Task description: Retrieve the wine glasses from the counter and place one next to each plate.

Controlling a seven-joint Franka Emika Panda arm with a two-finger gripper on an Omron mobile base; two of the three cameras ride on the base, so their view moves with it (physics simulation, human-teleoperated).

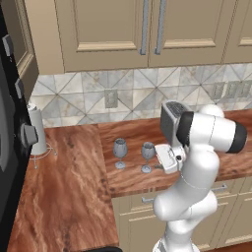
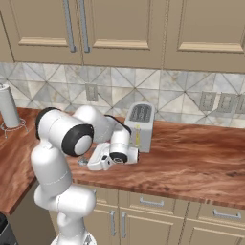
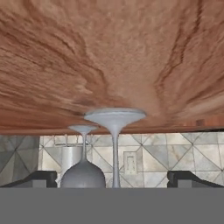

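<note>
Two grey wine glasses stand side by side on the reddish-brown counter: the left glass and the right glass. My gripper reaches in low from the right, level with the right glass's stem, and is open. The hand view is rolled upside down. There the nearer glass's foot and stem sit centred between my two wide-apart fingertips, and the farther glass shows to the left. In the right base view my arm and hand hide both glasses except for one foot just left of the hand. The plates are out of view.
A silver toaster stands on the counter just behind my hand. A paper towel roll on a wire holder is at the far left by a black appliance. Beige wall cabinets hang over the tile backsplash.
</note>
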